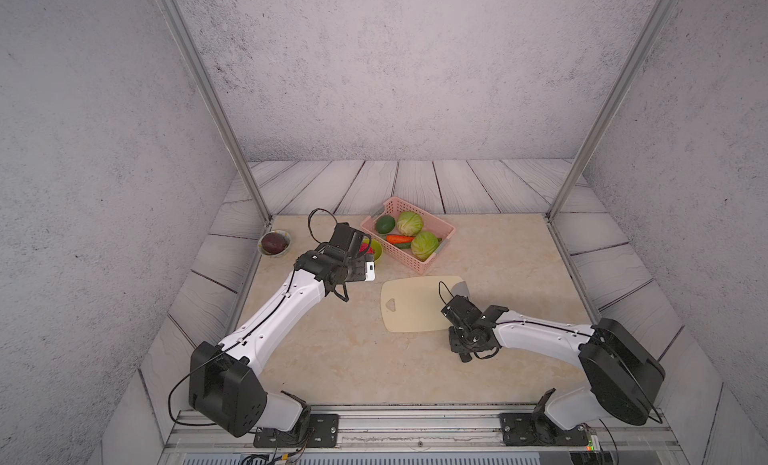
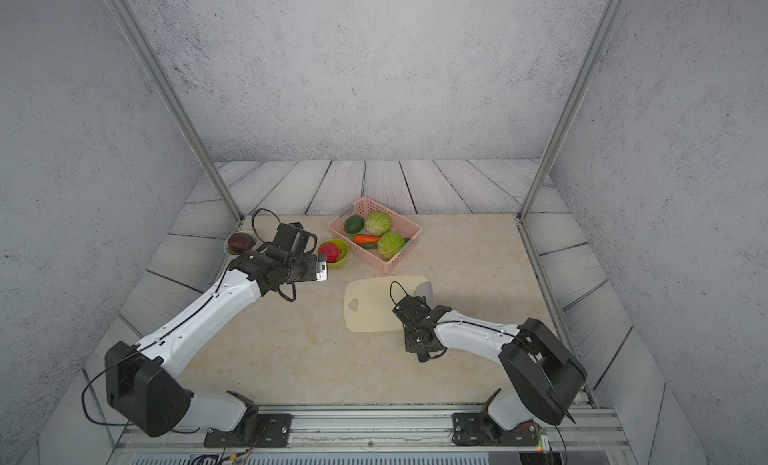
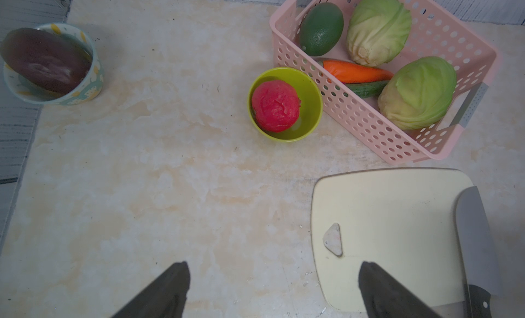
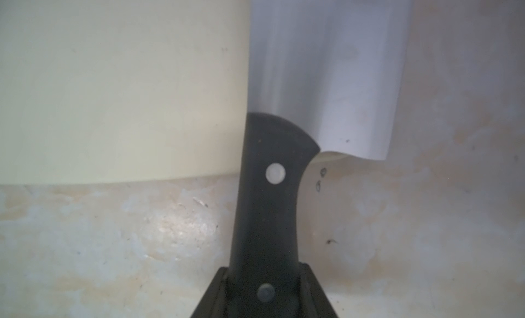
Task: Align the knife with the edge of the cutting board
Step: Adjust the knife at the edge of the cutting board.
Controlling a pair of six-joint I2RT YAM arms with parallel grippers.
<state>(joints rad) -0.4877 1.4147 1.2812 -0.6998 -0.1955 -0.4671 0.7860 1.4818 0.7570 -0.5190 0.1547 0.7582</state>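
In both top views, cleaver (image 1: 460, 290) is lying along the right short side of cutting board (image 1: 411, 309). Left wrist: left gripper (image 3: 272, 276) is hanging spread wide, empty. Right wrist: right gripper (image 4: 264, 292) is clenching the cleaver's black handle, with the blade covering the board's edge.

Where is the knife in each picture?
Top view: knife blade at the right end of the cutting board.
Top view: knife, same spot.
Left wrist: knife along the board's short edge.
Right wrist: knife up close, blade overlapping the board.
Shared landmark: the cream cutting board beside the blade.
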